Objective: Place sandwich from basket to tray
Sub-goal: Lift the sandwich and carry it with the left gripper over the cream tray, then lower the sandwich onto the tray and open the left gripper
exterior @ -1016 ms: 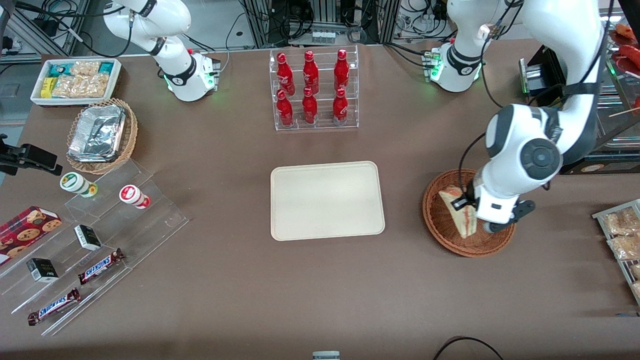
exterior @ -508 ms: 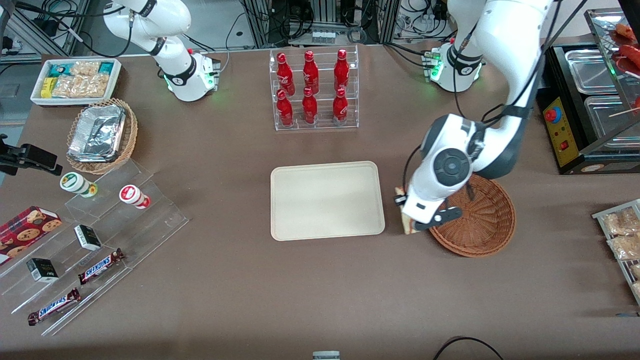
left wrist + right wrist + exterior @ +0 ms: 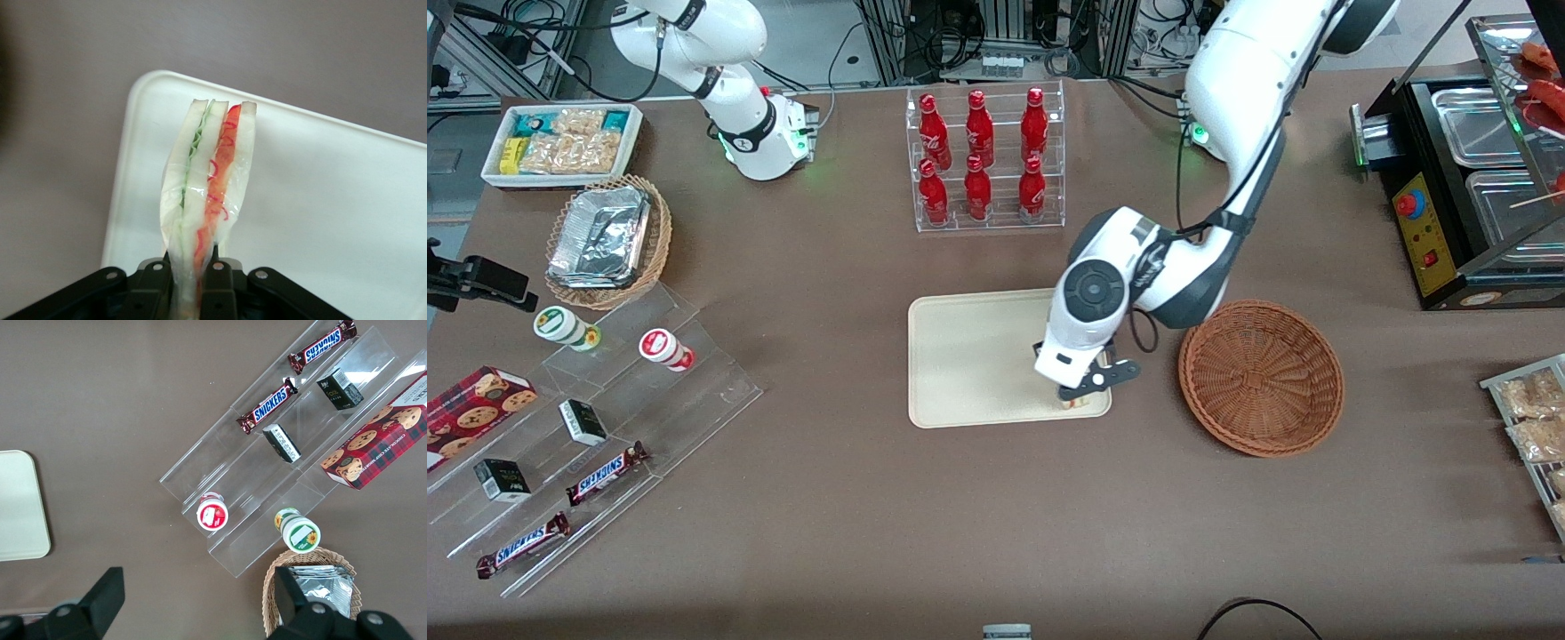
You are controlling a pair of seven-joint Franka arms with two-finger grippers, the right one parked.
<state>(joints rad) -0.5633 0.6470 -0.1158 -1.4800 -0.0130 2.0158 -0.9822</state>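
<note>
Left-arm pincer clamps clear-wrapped triangular sandwich above cream rectangular plastic tray, corner nearest round reddish-brown wicker basket; front view: sandwich mostly hidden by wrist.

Wrapped sandwich held above the cream tray, wicker basket empty.

The sandwich, clear-wrapped with green and red-orange filling, hangs pinched in the gripper over the tray, apparently near a corner, while the reddish-brown basket sits just beside the tray.
</note>
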